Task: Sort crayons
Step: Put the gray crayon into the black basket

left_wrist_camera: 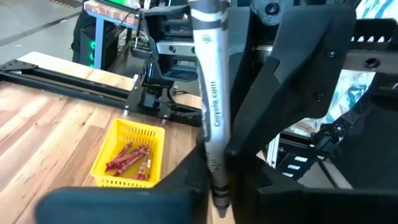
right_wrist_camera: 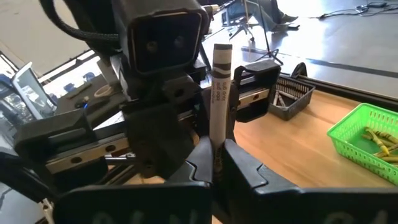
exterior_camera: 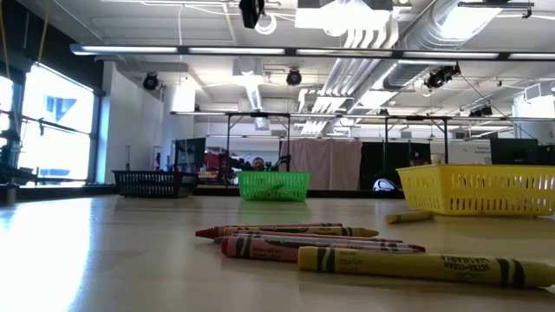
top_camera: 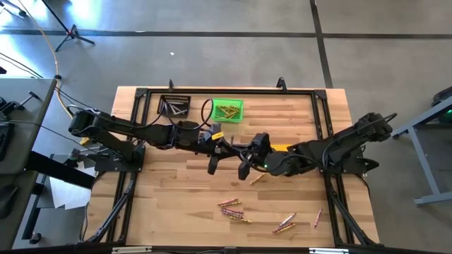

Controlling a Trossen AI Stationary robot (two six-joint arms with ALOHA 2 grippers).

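jaws: right closed on grey crayon [right_wrist_camera: 220,99] | left jaws also pinch it | both meet mid-table, overhead detail unclear

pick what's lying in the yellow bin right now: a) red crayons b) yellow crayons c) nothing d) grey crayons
a: the left wrist view looks down into the yellow bin and shows a handful of red crayons lying on its floor, with no yellow or grey ones among them.

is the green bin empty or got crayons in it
Not empty: the green bin holds several yellow-gold crayons, seen in the high and right wrist views.
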